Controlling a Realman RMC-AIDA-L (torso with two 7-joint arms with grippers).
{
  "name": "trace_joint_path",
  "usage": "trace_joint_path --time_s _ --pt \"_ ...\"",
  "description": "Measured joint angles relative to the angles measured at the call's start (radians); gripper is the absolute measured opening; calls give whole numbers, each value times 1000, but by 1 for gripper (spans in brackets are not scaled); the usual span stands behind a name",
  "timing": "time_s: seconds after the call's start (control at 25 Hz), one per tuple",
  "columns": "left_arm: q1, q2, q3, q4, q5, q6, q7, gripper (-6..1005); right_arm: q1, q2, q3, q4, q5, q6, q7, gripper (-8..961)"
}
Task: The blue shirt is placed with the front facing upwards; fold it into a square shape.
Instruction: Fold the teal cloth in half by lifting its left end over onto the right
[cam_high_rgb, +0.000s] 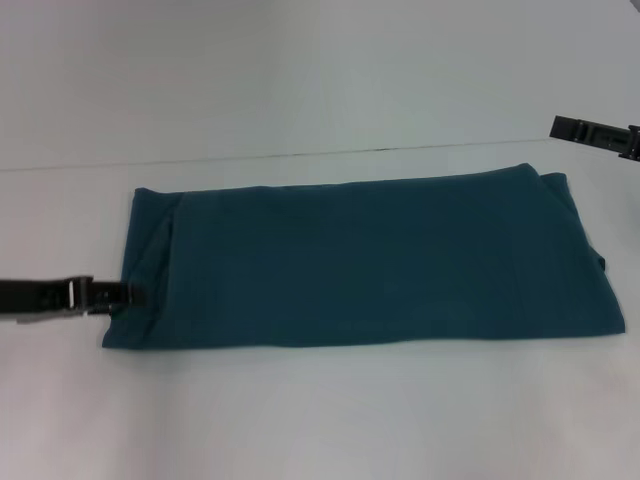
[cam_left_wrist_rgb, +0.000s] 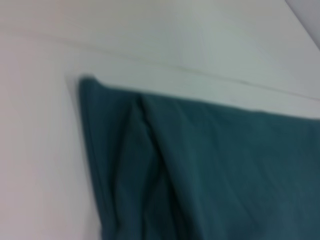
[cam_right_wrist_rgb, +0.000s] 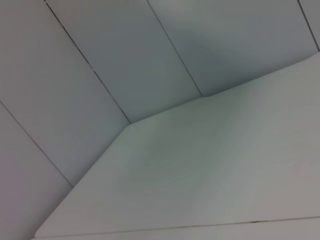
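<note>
The blue shirt (cam_high_rgb: 365, 265) lies flat on the white tabletop (cam_high_rgb: 320, 420), already folded into a long band that runs left to right across the head view; no lettering or neck label shows, so the visible face is plain cloth. The left end has a tucked diagonal crease (cam_left_wrist_rgb: 150, 150) with stacked layers along the edge, and the right end has a small bump of bunched fabric at its far corner. The left end effector (cam_high_rgb: 128, 293) sits low at the shirt's left edge, near the front corner, tips touching or just beside the cloth; whether it has actually pinched fabric or how wide it stands cannot be told. The right end effector (cam_high_rgb: 600, 134) hangs off the shirt beyond the far right corner, apart from the cloth, its opening also unreadable; its wrist camera shows only tabletop and wall. Handling judgement: the cloth is light, soft and limp with no stiffness, so anything lifted at one point will droop and layers can slide apart. It is best gripped at an end edge through all layers, at both corners if possible, and carried low over the band toward the other end to reach a square. The main risk is catching only the top layer and unfolding the stack.
</note>
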Motion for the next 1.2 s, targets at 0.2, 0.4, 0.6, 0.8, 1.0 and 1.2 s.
trace_joint_path --time_s 0.2,0.4,0.6,0.8,1.0,1.2 --pt "0 19 -34 -57 8 65 -36 639 -6 0 0 -1 0 -8 0 910" --pt "-47 42 -39 -205 52 70 -71 639 -8 -3 0 -2 0 -23 -3 910" --pt "-79 49 -28 -274 55 41 -108 639 -9 -5 0 -2 0 -31 -11 909" --pt "-103 54 -7 -309 88 -21 -147 638 -9 -6 0 -2 0 -38 -15 909" --pt "-131 62 -6 -360 127 -86 -160 639 -5 -6 0 -2 0 -41 -16 909" --pt "-135 63 -7 -365 132 -125 -181 638 -3 -6 0 -2 1 -44 -16 909"
